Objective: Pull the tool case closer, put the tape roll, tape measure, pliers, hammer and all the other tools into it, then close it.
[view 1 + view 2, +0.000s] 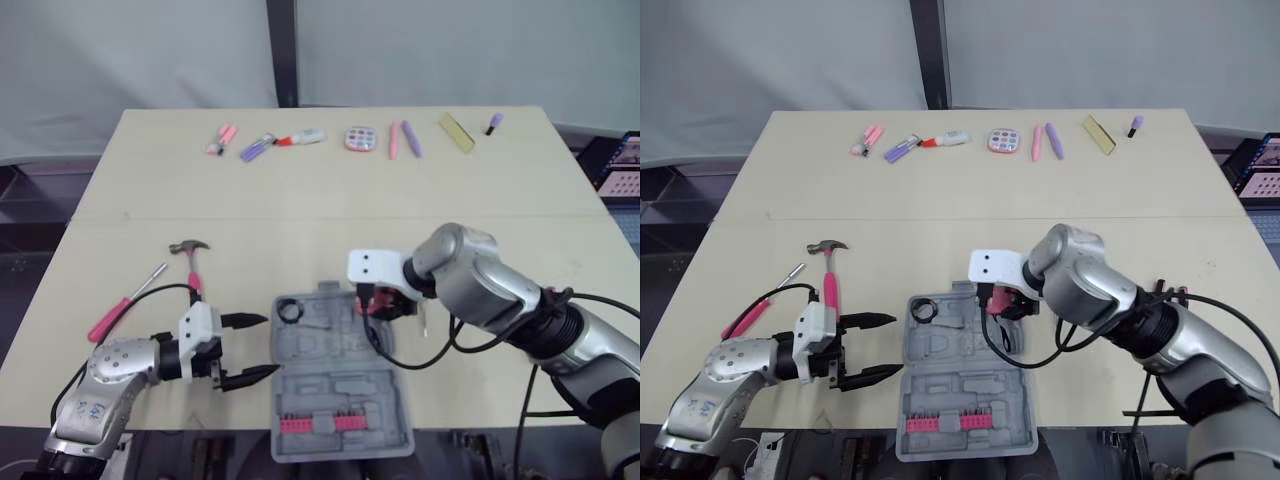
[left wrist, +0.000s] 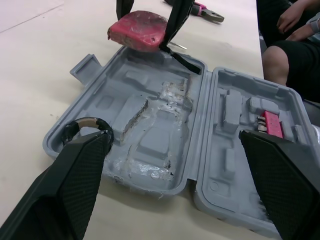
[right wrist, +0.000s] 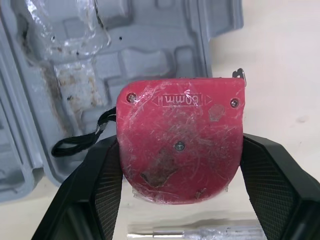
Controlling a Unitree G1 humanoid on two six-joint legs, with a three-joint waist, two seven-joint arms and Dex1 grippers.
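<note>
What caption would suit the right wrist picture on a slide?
The right gripper holds a red tape measure over the edge of the open grey tool case.

Silver arms (image 1: 480,280), black cables (image 1: 165,288)

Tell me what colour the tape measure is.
The tape measure is red; the right wrist view shows it best.

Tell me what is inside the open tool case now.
A tape roll lies in one corner of the tool case, and a pink bit strip in the other half. The right tool, holding the tape measure, covers the corner below it.
</note>
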